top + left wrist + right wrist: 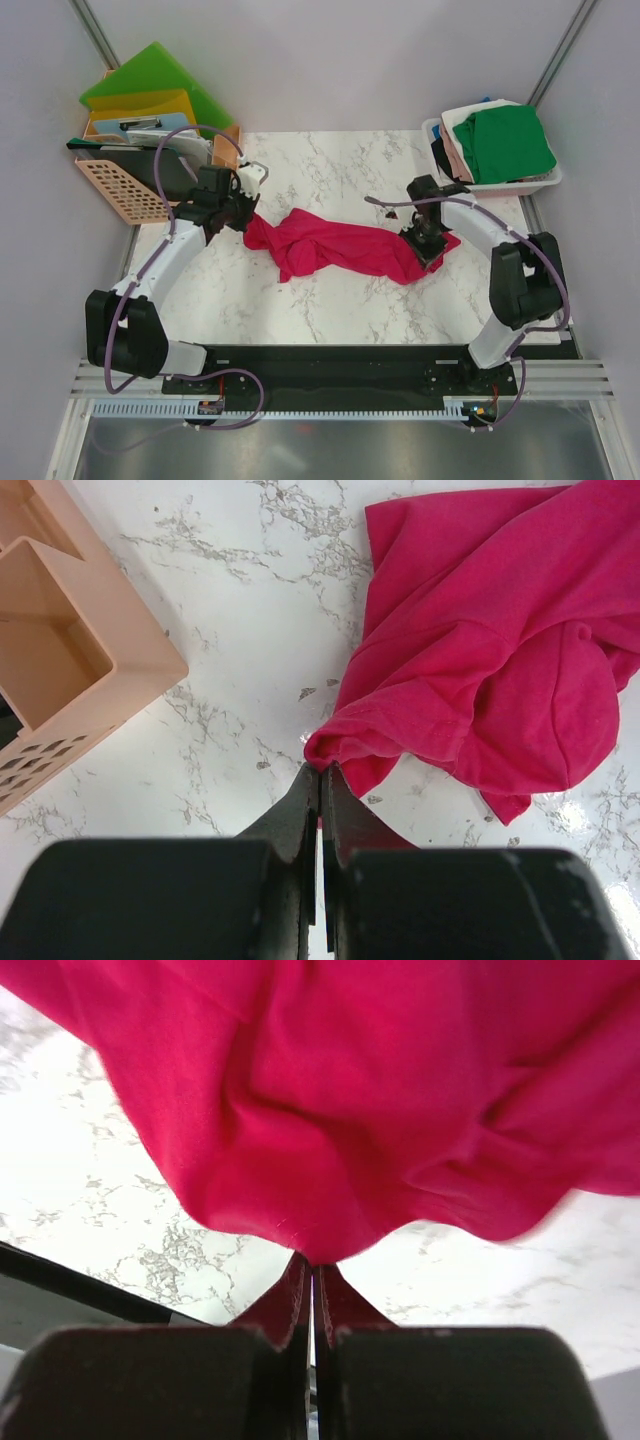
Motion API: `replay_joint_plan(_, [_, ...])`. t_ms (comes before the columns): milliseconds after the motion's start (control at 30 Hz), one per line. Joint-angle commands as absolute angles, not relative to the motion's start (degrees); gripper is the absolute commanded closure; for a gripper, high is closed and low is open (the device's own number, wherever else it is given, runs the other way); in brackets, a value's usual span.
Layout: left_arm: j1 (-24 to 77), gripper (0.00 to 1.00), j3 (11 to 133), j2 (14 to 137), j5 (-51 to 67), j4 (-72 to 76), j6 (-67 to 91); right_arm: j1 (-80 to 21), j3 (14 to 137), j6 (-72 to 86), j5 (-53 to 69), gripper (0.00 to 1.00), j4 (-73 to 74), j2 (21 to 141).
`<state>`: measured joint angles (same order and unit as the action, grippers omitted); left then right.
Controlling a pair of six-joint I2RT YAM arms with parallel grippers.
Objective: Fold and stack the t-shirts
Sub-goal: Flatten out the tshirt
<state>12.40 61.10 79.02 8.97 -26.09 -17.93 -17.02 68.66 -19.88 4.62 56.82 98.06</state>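
Both claws (245, 213) (430, 256) on crimson t-shirt (340, 248) ends

Top external camera is sitting high above and behind the arm bases (200, 365), looking down and forward from well back and taking in the whole tabletop (330, 170). Left wrist camera is riding just behind the left gripper (320, 775), pointing down along it close to the marble, catching the crimson t-shirt (480, 660) at right and a peach basket (70, 670) corner at left. Right wrist camera is looking along the right gripper (310, 1265) from very near at a steep downward angle, with cloth filling most of its view. All three are sharing the crimson t-shirt. Top and left wrist are also sharing the peach basket.
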Motion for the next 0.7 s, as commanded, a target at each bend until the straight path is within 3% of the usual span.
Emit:
replay_joint_plan(0, [12.83, 0.98, 60.91, 77.96, 8.7, -24.17, -19.25, -16.79, 77.75, -18.46, 5.46, 1.0, 57.74, 89.33])
replay_joint_plan(133, [13.09, 0.98, 60.91, 78.48, 9.14, -24.08, -18.99, -16.79, 86.38, -17.67, 0.99, 1.0, 57.04, 85.87])
replay_joint_plan(267, [13.71, 0.98, 60.65, 78.84, 9.49, -24.17, -18.81, -16.61, 90.44, -17.32, -0.44, 0.99, 56.34, 90.16])
replay_joint_plan(300, [13.8, 0.98, 60.56, 78.49, 9.41, -24.17, -18.81, -16.61, 90.18, -17.23, -0.09, 0.88, 56.34, 93.22])
replay_joint_plan(333, [13.89, 0.98, 60.3, 78.4, 9.23, -24.26, -18.98, -16.7, 90.0, -16.97, -0.09, 0.56, 56.51, 94.82])
replay_joint_plan(367, [13.89, 0.98, 60.12, 77.96, 9.05, -24.26, -19.25, -16.61, 88.35, -17.05, -0.09, 0.47, 55.99, 96.05])
replay_joint_plan(467, [13.89, 0.98, 58.8, 76.03, 8.26, -24.34, -20.04, -16.44, 83.51, -16.17, 2.54, 0.32, 51.44, 95.63])
replay_joint_plan(667, [14.06, 0.98, 58.01, 75.23, 8.44, -24.26, -20.13, -16.35, 79.02, -14.94, 2.74, 0.27, 49.58, 96.23])
